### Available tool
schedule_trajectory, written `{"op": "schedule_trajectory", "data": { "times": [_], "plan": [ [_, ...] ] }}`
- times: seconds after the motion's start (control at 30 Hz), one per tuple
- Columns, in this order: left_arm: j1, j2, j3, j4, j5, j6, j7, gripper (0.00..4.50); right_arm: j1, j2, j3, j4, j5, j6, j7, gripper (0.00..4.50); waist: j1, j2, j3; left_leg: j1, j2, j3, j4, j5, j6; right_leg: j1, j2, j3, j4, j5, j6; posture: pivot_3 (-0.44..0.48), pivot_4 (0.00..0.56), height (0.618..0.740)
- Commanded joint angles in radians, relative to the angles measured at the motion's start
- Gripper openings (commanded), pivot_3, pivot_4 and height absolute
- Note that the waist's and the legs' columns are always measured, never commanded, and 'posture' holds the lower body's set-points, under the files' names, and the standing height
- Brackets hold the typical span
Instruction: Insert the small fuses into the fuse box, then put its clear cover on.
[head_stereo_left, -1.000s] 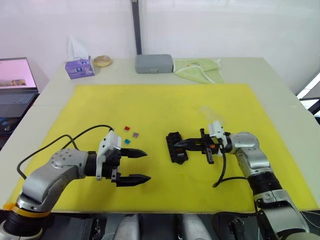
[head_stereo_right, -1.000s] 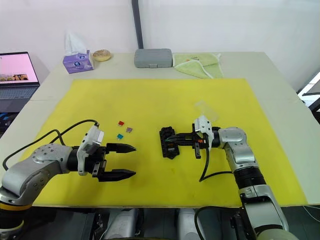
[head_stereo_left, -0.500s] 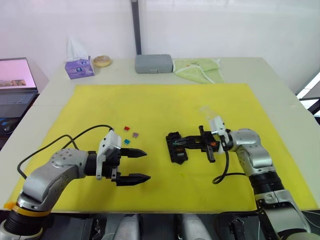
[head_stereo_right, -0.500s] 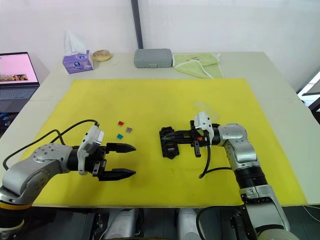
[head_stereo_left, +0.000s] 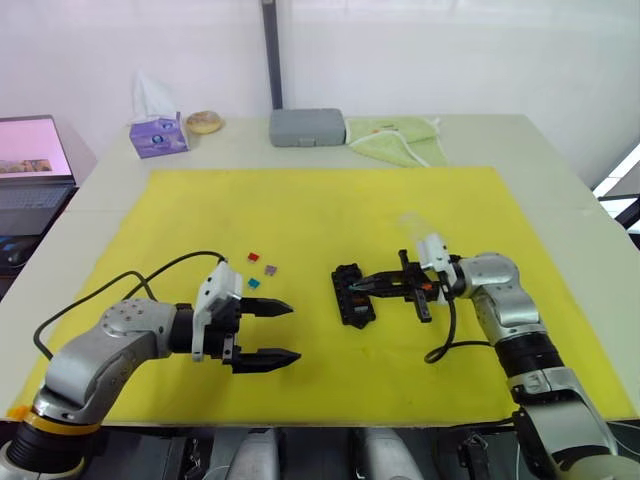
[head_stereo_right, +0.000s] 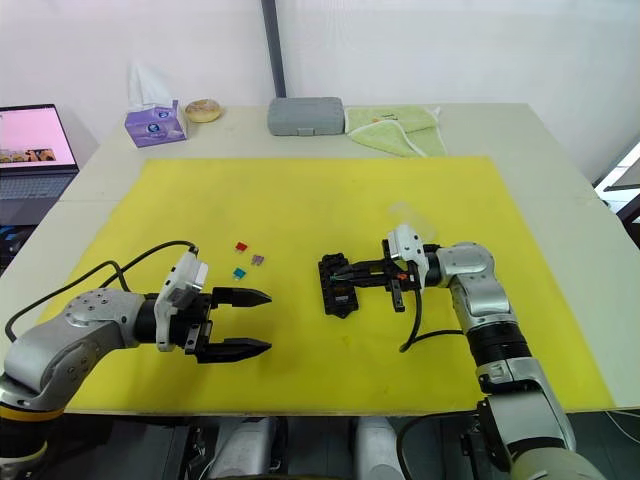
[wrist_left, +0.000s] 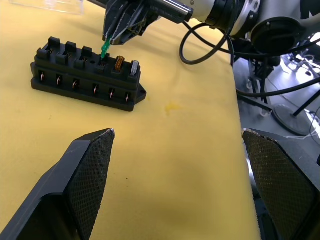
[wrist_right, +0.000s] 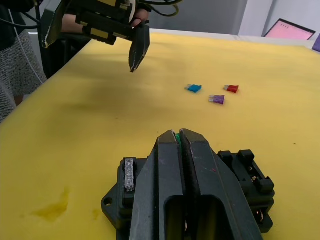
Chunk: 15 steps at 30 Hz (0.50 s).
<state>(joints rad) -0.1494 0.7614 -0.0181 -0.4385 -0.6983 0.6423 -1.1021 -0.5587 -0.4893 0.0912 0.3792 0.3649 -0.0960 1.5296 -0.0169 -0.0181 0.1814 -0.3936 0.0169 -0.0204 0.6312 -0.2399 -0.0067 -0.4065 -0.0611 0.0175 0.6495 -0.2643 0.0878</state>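
Note:
The black fuse box (head_stereo_left: 353, 297) lies mid-mat on the yellow mat (head_stereo_left: 300, 205). My right gripper (head_stereo_left: 354, 289) is shut on a green fuse (wrist_left: 105, 49), whose tip touches a slot in the top of the box. An orange fuse (wrist_left: 119, 62) and a grey fuse (wrist_left: 134, 66) sit in the slots beside it. Red (head_stereo_left: 254, 257), purplish (head_stereo_left: 271, 269) and teal (head_stereo_left: 254, 283) fuses lie loose left of the box. The clear cover (head_stereo_left: 412, 222) rests on the mat beyond my right wrist. My left gripper (head_stereo_left: 296, 330) hovers open, left of the box and near the loose fuses, with nothing in it.
Along the table's far edge stand a grey case (head_stereo_left: 307, 127), a green cloth (head_stereo_left: 397, 138), a purple tissue box (head_stereo_left: 158, 137) and a small round object (head_stereo_left: 205, 122). An open laptop (head_stereo_left: 35, 160) sits off the table's left side.
My right wrist has shifted slightly away from me while its fingertips stay at the fuse box with the green fuse. The left arm has not moved.

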Motion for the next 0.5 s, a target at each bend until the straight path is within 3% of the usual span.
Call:
{"op": "schedule_trajectory", "data": {
  "times": [0.03, 0.5],
  "plan": [
    [0.006, 0.000, 0.014, -0.032, -0.013, -0.005, 0.007, 4.28, -0.018, -0.001, -0.001, -0.006, 0.001, -0.015, 0.011, 0.00, 0.000, 0.000, 0.000, 0.000, 0.000, 0.000, 0.000, 0.000, 0.000, 0.000, 0.000, 0.000, 0.000, 0.000, 0.000, 0.000, 0.150, 0.740],
    [0.010, -0.004, 0.009, -0.037, -0.015, -0.005, 0.020, 4.28, -0.043, 0.011, -0.005, 0.055, -0.015, -0.043, 0.006, 0.00, 0.000, 0.000, 0.000, 0.000, 0.000, 0.000, 0.000, 0.000, 0.000, 0.000, 0.000, 0.000, 0.000, 0.000, 0.000, 0.000, 0.150, 0.740]
  ]
}}
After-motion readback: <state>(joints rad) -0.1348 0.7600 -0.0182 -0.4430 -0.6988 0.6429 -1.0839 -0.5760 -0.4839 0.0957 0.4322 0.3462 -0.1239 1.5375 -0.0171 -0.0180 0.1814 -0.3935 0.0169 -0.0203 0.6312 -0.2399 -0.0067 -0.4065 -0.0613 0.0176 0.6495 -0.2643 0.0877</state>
